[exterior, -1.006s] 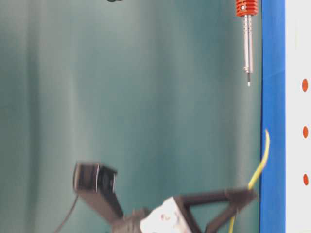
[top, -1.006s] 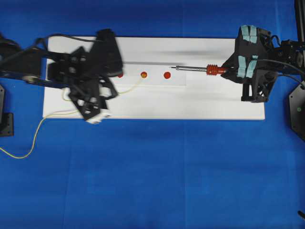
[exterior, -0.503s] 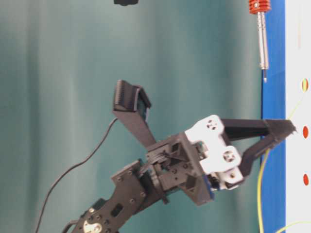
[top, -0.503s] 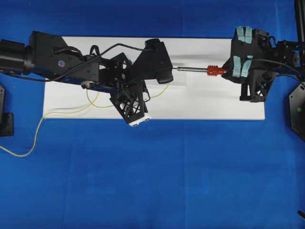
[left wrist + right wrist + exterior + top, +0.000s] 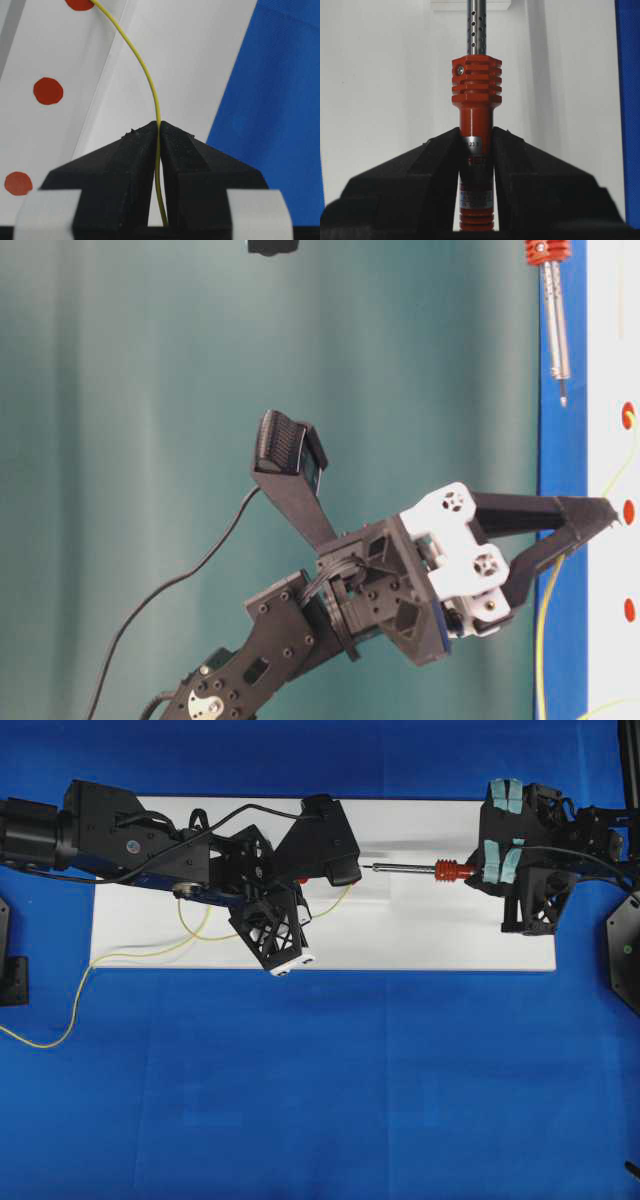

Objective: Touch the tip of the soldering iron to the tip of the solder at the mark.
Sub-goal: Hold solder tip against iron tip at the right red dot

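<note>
My left gripper (image 5: 159, 125) is shut on the thin yellow solder (image 5: 145, 70). The wire arcs ahead to the far red mark (image 5: 80, 2), where its tip lies. Overhead, the left gripper (image 5: 303, 900) hangs over the white board (image 5: 450, 935), and the arm's camera covers that mark. My right gripper (image 5: 476, 135) is shut on the soldering iron (image 5: 476, 80) by its red handle. The silver shaft (image 5: 405, 868) points left. From table level, the iron's tip (image 5: 563, 400) hovers just off the board, short of the mark (image 5: 628, 415) and the solder's end.
Two more red marks (image 5: 48, 91) (image 5: 18, 183) sit in a row on the board. The solder's loose tail (image 5: 130, 955) loops over the board's left part and runs off onto the blue cloth (image 5: 320, 1100). A black cable (image 5: 150, 600) trails from the left arm.
The left arm swept right with the solder, carrying its tip from the middle mark to the mark nearest the iron, then almost stopped. The iron came lower toward the board.
</note>
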